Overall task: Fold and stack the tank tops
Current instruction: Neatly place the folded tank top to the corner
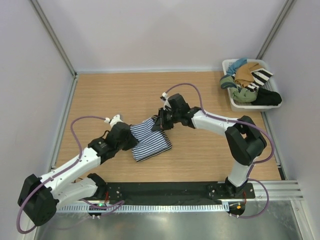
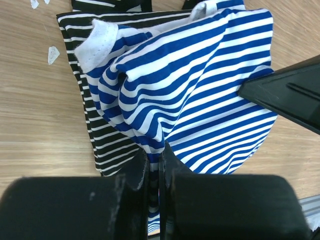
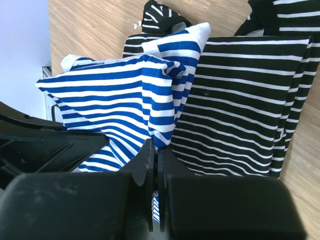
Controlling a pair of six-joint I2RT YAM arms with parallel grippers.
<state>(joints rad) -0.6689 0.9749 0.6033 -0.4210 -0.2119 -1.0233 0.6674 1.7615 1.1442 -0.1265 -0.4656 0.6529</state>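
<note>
The blue-and-white tank top [image 1: 150, 138] is held bunched above the wooden table at mid-front, over the fine black-and-white tank top [image 3: 250, 100], which lies flat beneath it. My left gripper [image 1: 131, 138] is shut on the blue-and-white top's near-left edge [image 2: 155, 150]. My right gripper [image 1: 159, 123] is shut on its far edge [image 3: 162, 137]. In the left wrist view the blue top [image 2: 200, 85] is raised in folds, its white trim [image 2: 97, 45] at the upper left, with the black-and-white top [image 2: 97, 135] showing at its left.
A white basket [image 1: 229, 67] at the back right holds tan, green, teal and black clothes and a bold striped cloth [image 1: 261, 76]. Small white scraps [image 2: 52, 54] lie on the wood. Walls close in on both sides.
</note>
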